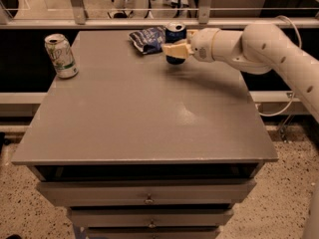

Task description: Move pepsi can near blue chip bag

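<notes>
The pepsi can (175,36) is dark blue with a silver top, upright near the table's far edge. My gripper (175,49) reaches in from the right on a white arm and is shut on the can, its tan fingers (174,50) across the can's lower half. The can's base looks at or just above the tabletop. The blue chip bag (146,39) lies flat and wrinkled just left of the can, almost touching it.
A white-and-green can (61,55) stands upright at the table's far left. The grey tabletop (149,113) sits over a cabinet with drawers (148,199). A metal rail (149,10) runs behind the far edge.
</notes>
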Robot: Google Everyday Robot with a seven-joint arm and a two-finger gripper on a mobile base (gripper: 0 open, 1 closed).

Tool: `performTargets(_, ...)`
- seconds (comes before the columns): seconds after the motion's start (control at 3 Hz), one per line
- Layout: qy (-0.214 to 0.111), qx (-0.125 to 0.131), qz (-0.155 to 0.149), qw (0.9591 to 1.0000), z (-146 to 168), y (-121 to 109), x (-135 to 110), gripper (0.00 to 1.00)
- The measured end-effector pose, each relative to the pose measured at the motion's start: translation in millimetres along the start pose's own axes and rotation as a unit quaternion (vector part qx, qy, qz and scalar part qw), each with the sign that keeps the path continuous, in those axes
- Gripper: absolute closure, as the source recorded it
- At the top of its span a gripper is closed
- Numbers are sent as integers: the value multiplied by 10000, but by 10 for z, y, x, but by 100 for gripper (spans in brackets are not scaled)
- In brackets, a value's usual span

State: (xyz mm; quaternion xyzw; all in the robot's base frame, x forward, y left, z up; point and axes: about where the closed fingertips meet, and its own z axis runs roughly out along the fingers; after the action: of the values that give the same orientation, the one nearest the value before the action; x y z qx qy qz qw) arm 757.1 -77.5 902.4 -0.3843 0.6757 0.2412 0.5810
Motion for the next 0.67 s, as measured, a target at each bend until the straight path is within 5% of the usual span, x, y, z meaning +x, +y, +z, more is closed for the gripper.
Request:
performTargets(0.33,109,386,60,9992,274,-336,103,99)
performTargets(0.67,58,626,106,9980,298,-514,109,77)
